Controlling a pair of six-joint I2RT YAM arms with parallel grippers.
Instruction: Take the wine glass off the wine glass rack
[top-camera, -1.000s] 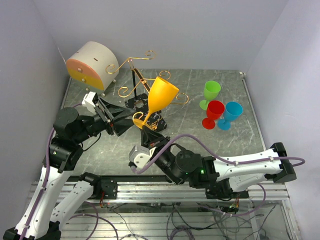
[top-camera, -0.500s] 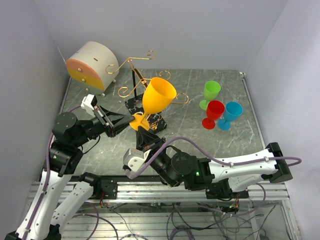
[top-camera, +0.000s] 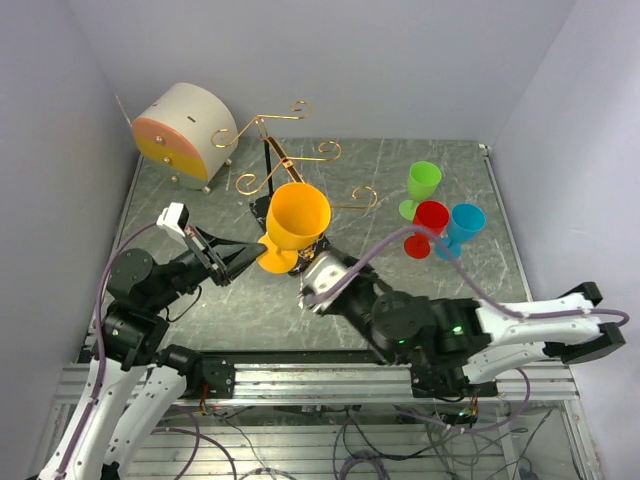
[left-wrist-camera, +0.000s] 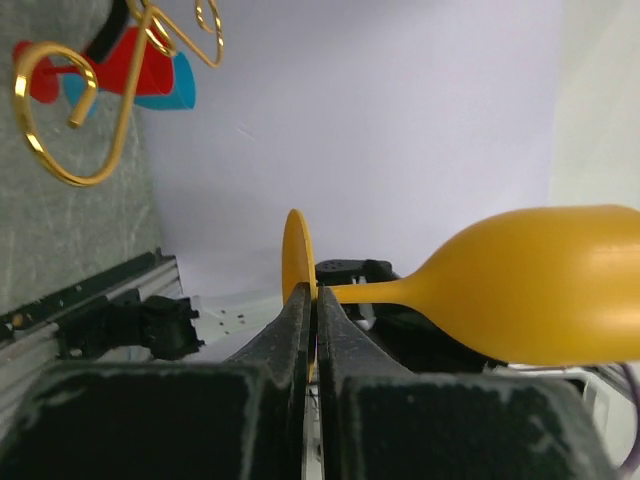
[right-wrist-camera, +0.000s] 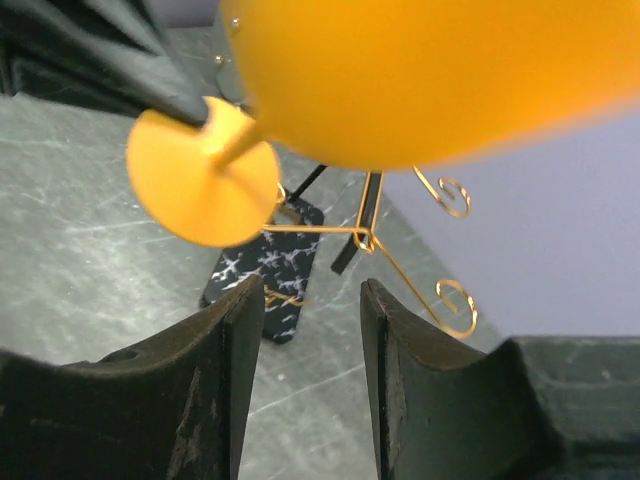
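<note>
The orange wine glass (top-camera: 296, 218) hangs tilted in the air in front of the wine glass rack (top-camera: 287, 160), whose gold scroll arms stand behind it. My left gripper (top-camera: 262, 252) is shut on the rim of the glass's round foot (left-wrist-camera: 294, 258), and the bowl (left-wrist-camera: 545, 285) points away to the right. My right gripper (top-camera: 318, 270) is open just below and right of the glass, holding nothing. In the right wrist view its fingers (right-wrist-camera: 238, 340) stand apart under the foot (right-wrist-camera: 205, 178). The rack's black marble base (right-wrist-camera: 262, 268) lies beyond.
A round beige-and-orange drawer box (top-camera: 185, 130) stands at the back left. Green (top-camera: 422, 186), red (top-camera: 430, 226) and blue (top-camera: 463, 228) glasses stand together at the right. Walls close in the table on the left, back and right.
My left gripper closed on the glass's foot. My right gripper let go of the glass, opened and pulled back to the right.
</note>
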